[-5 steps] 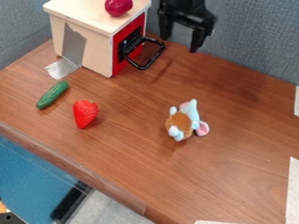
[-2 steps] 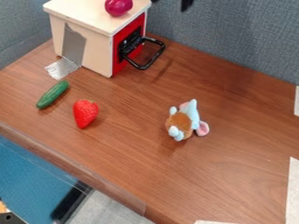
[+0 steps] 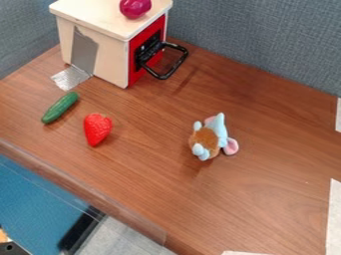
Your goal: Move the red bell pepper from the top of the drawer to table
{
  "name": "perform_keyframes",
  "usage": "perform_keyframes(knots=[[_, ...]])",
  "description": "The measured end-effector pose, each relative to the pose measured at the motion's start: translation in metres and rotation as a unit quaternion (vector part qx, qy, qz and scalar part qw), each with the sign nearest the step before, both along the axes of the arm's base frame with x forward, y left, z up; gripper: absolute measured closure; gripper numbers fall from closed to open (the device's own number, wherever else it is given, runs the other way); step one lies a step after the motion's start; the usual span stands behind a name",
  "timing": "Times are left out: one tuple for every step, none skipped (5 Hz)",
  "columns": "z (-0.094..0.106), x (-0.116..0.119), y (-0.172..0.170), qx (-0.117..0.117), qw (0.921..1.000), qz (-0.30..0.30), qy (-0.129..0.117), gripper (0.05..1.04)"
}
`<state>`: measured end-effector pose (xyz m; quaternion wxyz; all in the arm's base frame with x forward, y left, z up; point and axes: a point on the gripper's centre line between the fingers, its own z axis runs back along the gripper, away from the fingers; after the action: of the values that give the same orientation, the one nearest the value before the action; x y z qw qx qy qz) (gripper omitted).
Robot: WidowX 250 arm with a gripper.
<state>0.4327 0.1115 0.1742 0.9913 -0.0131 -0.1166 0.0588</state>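
A round, glossy magenta-red object, like the red bell pepper, rests on top of the drawer box near the view's top edge. The box is pale wood with a red front and a black loop handle. The brown wooden table spreads out below and to the right of it.
A green cucumber and a red strawberry lie left on the table. A plush toy sits near the centre. Silver tape runs from the box's side onto the table. Grey partition walls stand behind.
The gripper, earlier hanging near the top edge right of the box, has moved up and out of the view. The objects on the table and box have stayed put.
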Motion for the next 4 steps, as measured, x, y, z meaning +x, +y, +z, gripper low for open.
perform_keyframes(knots=[[-0.009,-0.008,0.017,0.006,0.9999,0.007,0.008,0.082],[-0.009,-0.010,0.027,0.027,0.9995,0.008,0.011,0.082],[-0.022,-0.009,0.029,0.031,0.9993,0.012,0.019,0.082],[-0.035,-0.007,0.031,0.032,0.9989,0.016,0.030,0.082]])
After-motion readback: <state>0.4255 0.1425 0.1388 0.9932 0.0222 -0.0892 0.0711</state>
